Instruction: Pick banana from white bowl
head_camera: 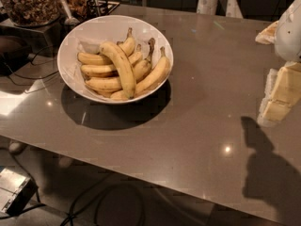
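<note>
The white bowl [75, 36] stands on the grey table at the back left and holds several yellow bananas. The banana [122, 68], long, curved and brown-flecked, lies on top of the pile, running from the bowl's middle toward its near rim. Shorter bananas lie under it and beside it. My gripper [277, 100], cream-coloured under a white arm, hangs over the table at the right edge of the camera view. It is far to the right of the bowl and touches nothing.
A glass jar of snacks [30, 4] and a wire basket [89, 6] stand behind the bowl at the back left. Cables [21, 76] lie at the table's left. The table's front edge [141, 180] runs diagonally. A box [14, 192] sits on the floor below.
</note>
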You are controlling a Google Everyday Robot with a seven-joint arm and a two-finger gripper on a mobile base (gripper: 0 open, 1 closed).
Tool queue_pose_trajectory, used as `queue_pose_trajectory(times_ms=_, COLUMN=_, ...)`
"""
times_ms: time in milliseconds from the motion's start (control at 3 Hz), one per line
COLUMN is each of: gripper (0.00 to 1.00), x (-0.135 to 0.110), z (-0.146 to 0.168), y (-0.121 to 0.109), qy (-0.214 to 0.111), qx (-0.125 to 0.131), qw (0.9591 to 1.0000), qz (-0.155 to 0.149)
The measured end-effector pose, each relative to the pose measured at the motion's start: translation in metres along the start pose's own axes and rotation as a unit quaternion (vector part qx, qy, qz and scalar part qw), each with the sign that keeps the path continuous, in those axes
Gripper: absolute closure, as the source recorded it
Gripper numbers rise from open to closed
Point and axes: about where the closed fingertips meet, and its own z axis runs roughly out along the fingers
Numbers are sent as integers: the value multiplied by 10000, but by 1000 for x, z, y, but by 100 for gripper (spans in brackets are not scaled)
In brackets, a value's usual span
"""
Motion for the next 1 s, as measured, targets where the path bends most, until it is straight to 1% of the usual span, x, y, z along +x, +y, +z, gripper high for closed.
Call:
queue_pose_trajectory(times_ms=333, gripper=0, x=0, z=0, y=0, qy=0, qx=0, qw=10000, qz=0)
queue_pose_trajectory(times_ms=667, gripper=0, x=-13, z=-18, y=18, qy=357, qx=39, qw=9993, qz=73)
queue_pose_trajectory(times_ms=1000, gripper=0, x=-15, z=-19, y=16, qy=358, qx=95, qw=9993, qz=71)
